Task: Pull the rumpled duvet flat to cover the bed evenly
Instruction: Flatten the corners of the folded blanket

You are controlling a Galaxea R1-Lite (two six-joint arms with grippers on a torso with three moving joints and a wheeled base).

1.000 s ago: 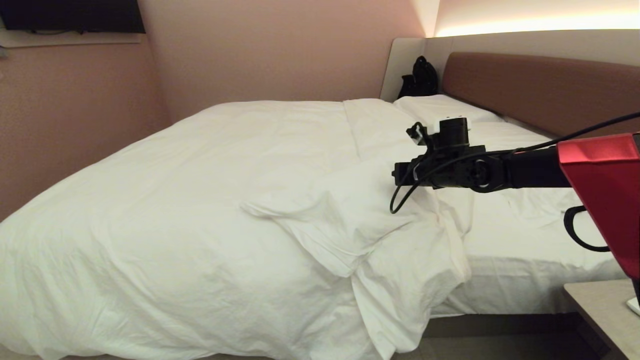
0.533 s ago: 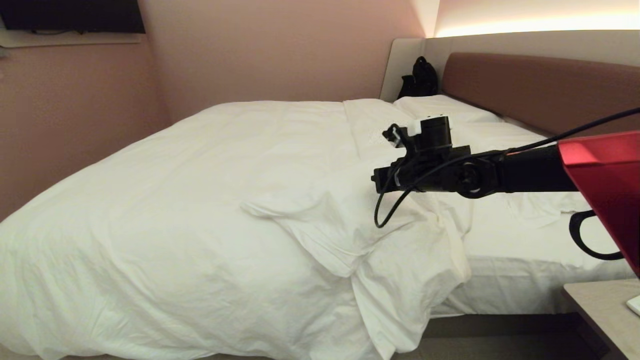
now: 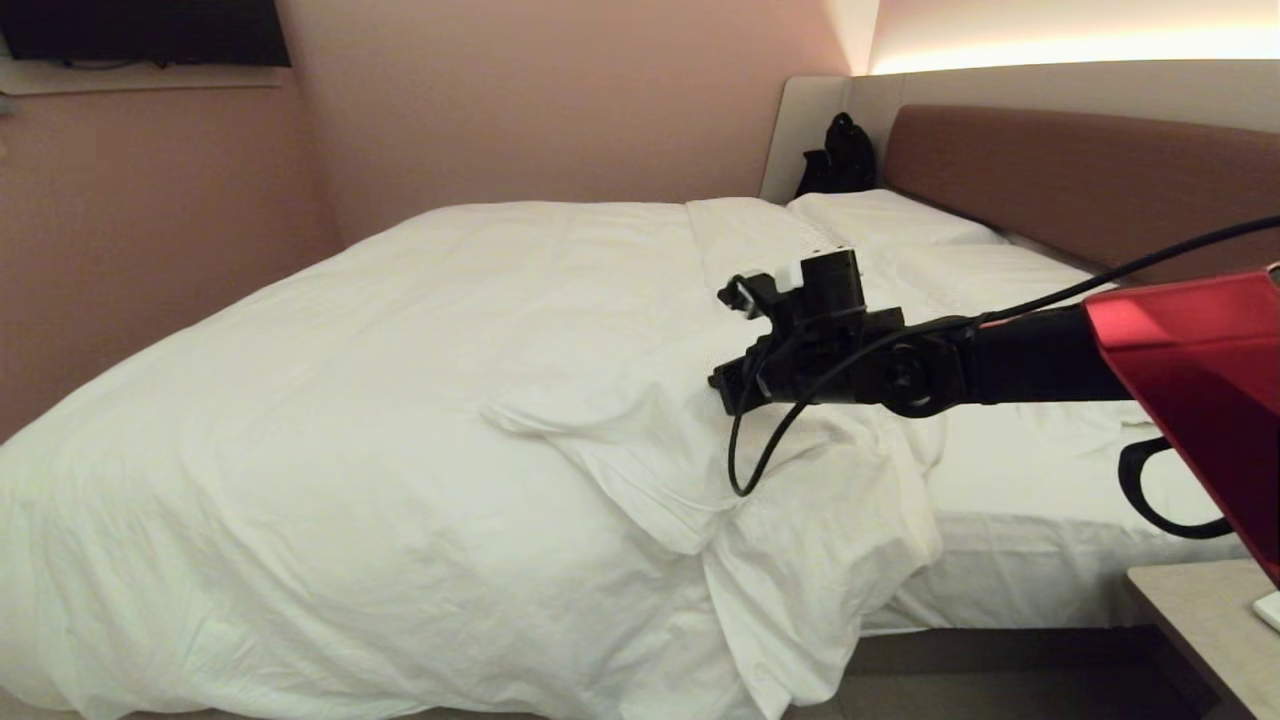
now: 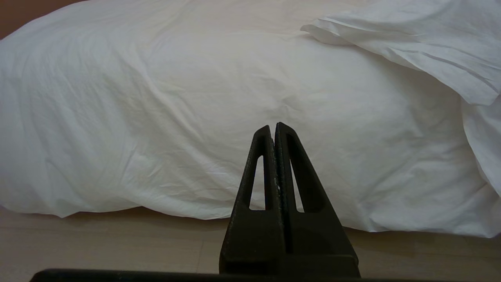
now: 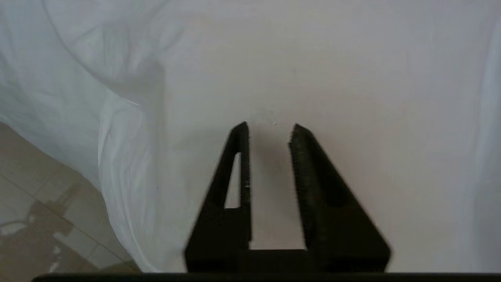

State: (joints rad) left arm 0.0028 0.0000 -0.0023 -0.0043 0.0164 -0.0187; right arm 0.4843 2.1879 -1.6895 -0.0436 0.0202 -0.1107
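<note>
The puffy white duvet point(image 3: 400, 400) lies over most of the bed point(image 3: 1080, 170), with one corner folded back in a rumpled flap point(image 3: 640, 440) near the front edge. Right of the flap the mattress sheet point(image 3: 1040, 470) is bare. My right gripper point(image 3: 724, 392) reaches in from the right and hangs just above the flap. In the right wrist view it point(image 5: 270, 131) is open, with only white fabric point(image 5: 313, 70) close beneath and nothing between the fingers. My left gripper point(image 4: 273, 127) is shut and empty, held low and facing the duvet's hanging side point(image 4: 195, 98).
White pillows point(image 3: 880, 215) lie at the headboard and a black bag point(image 3: 840, 155) sits in the far corner. A bedside table point(image 3: 1200, 620) stands at the lower right. Pale floor point(image 4: 98, 243) runs along the bed's near side. A dark screen point(image 3: 150, 30) hangs on the left wall.
My right arm has swung left and dipped a little, from over the bare sheet's edge to over the folded duvet flap. The duvet has not moved.
</note>
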